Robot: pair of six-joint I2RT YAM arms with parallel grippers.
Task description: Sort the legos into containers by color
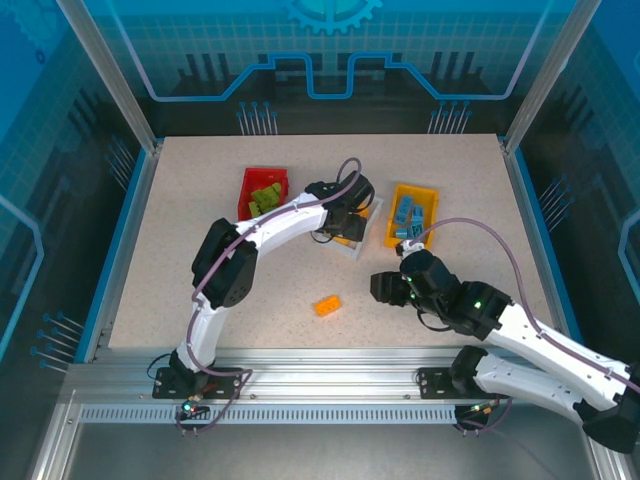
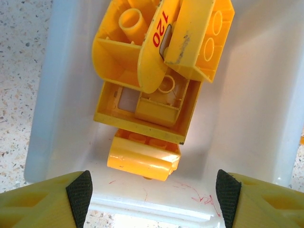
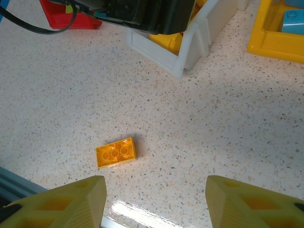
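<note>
While glossy orange bricks [image 2: 147,109] lie in the smooth white bin [image 2: 256,118], left jaws and right jaws gape empty

A speckled beige tabletop [image 1: 180,250] with blue edge trim [image 1: 118,250] fills the middle of the frame. Translucent blue panels [image 1: 330,50] printed with grid and gear patterns, held by aluminium posts [image 1: 108,75], wall it in along the top and sides. An aluminium rail [image 1: 330,385] runs along the bottom.
</note>
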